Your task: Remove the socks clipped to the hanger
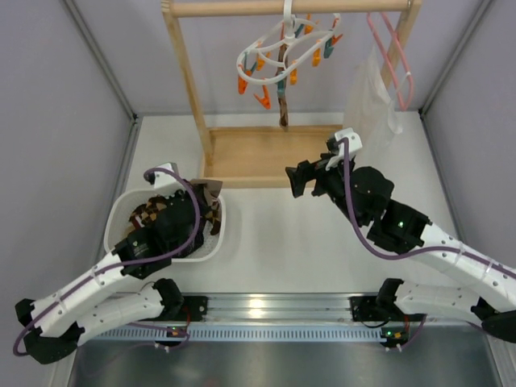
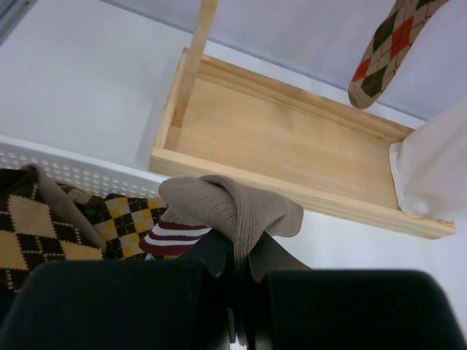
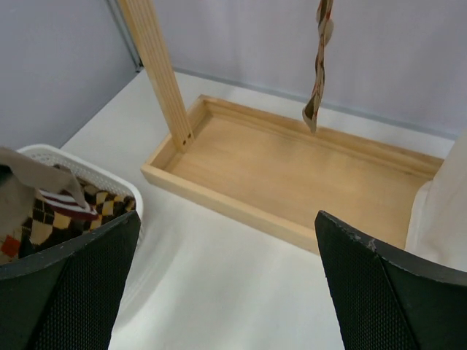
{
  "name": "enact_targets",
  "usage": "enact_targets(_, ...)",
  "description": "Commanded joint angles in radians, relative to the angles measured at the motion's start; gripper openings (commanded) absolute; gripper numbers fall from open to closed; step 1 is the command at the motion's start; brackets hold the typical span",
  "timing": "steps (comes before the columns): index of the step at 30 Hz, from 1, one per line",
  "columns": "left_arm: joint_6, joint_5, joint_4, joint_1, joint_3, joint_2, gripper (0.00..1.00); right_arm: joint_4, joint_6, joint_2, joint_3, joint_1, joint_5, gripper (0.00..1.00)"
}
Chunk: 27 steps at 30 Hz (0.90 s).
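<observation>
Right pincer, spread wide, should rise to the twelve-o'clock argyle sock (left pincer clamps a tan-cuffed sock over the basket).

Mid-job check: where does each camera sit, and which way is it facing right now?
Top external: above and behind the robot, looking down on the left arm, right arm, the basket and the hanger.
Left wrist: over the basket, facing the wooden tray; left gripper shut on a tan sock.
Right wrist: high, facing the tray; right gripper open.
Both wrist views share the tray, basket and hanging sock.
</observation>
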State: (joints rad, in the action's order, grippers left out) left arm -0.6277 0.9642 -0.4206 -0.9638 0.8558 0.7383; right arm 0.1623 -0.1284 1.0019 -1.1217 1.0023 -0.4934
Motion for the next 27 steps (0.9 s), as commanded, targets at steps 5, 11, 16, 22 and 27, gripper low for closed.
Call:
enact_targets(5, -0.119, 0.073, -0.271, 0.008, 0.129, -0.014, 0.0, -0.027, -0.066, -0.091, 0.129, 0.016, -0.045, 0.99)
enact_targets(11, -0.188, -0.089, -0.319, 0.092, 0.092, -0.01, 0.0, -0.017, -0.083, -0.106, 0.154, 0.016, -0.042, 0.99)
enact_targets(16, -0.162, -0.33, -0.313, 0.357, 0.02, 0.018, 0.0, -0.006, -0.096, -0.12, 0.171, 0.016, -0.036, 0.99)
enact_targets(22, -0.181, -0.404, -0.288, 0.537, -0.069, 0.038, 0.0, -0.015, -0.108, -0.125, 0.198, 0.015, -0.031, 1.0)
enact_targets(27, -0.179, -0.459, -0.195, 0.666, -0.136, 0.096, 0.0, -0.024, -0.116, -0.109, 0.215, 0.016, -0.024, 0.99)
